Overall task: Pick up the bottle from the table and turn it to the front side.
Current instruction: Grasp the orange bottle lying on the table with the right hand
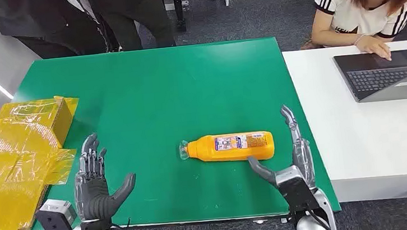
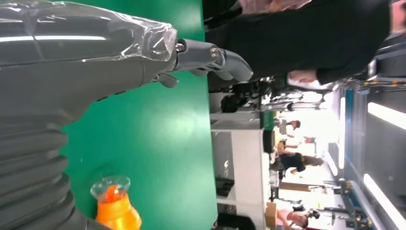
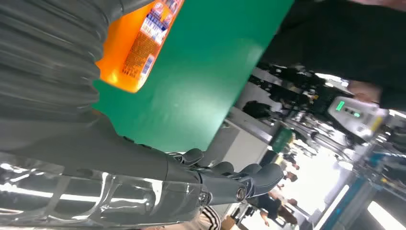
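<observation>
Green mat [image 1: 148,92] is covering the table across the middle of the head frame, with people standing along the upper edge and one person sitting upper right at a laptop [image 1: 389,74] on a white desk [image 1: 333,136]. Yellow plastic-wrapped cardboard box [image 1: 19,149] is lying at far left. Left hand [image 1: 92,185] is hovering lower left, fingers spread, holding nothing, well apart from the bottle. Orange bottle [image 1: 232,147] is lying on its side at lower centre, clear-capped neck pointing left, label facing up. Right hand [image 1: 290,160] is sitting lower right, open and empty, thumb well above the bottle's base, fingers pointing up along the mat's right edge; there is no contact.

Risk, judging from this: the round bottle is likely rolling or skidding away if the thumb is nudging it before the fingers are closing. A grip only on the base could be letting the neck end droop. The nearby mat edge is leaving little room on the right.

Label is showing blue, white and red print; the text is too small to read, no brand legible.
</observation>
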